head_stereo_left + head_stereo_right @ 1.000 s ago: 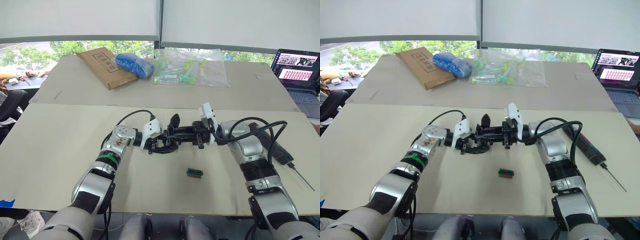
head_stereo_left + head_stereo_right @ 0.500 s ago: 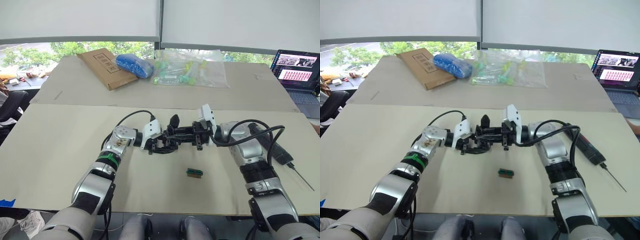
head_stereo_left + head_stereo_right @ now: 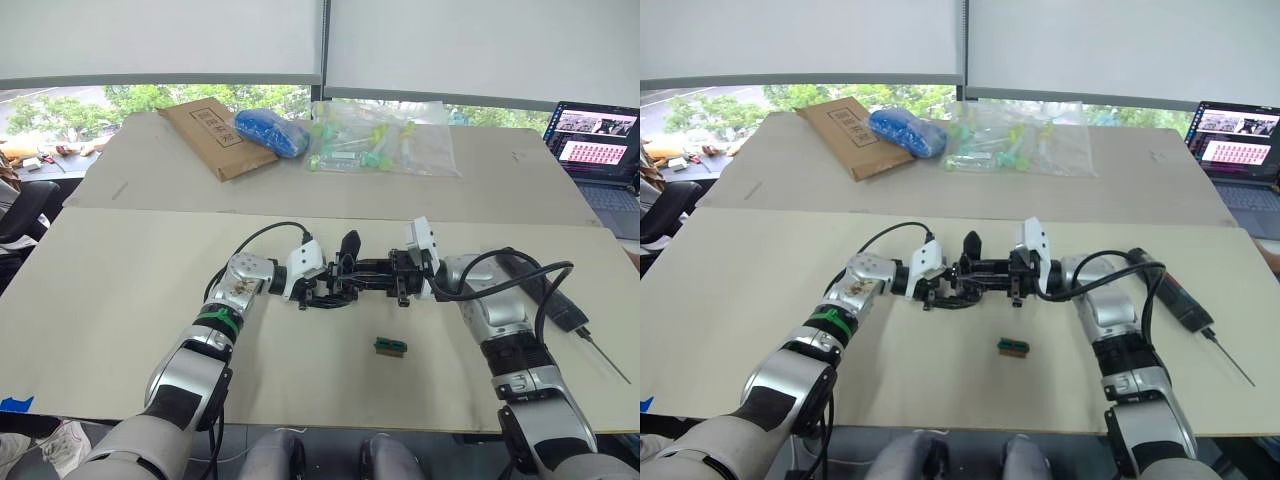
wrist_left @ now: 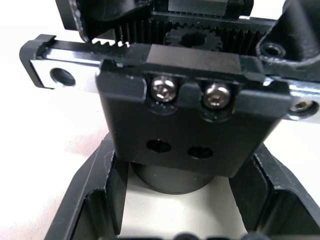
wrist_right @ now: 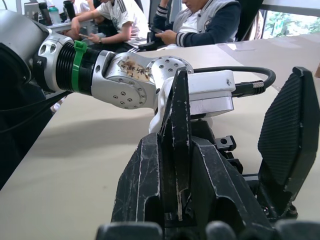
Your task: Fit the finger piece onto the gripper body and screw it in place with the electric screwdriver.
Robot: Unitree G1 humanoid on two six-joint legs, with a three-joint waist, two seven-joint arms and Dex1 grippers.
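Office-type lab / robotics workroom. Big beige counter (image 3: 120, 300) w/ a second one behind it, under wide windows w/ white roller blinds (image 3: 160, 35) half down, green trees outside. Open black laptop (image 3: 594, 135) w/ lit screen at far right edge. Loose stuff on rear counter: flat brown cardboard box (image 3: 208, 135), blue crumpled bag (image 3: 268, 130), clear plastic bag of green-capped tubes (image 3: 380, 140). Black office chair (image 3: 20, 215) at left. Right wrist view: seated people, one in a white shirt, one in a jacket, at desks nearby.
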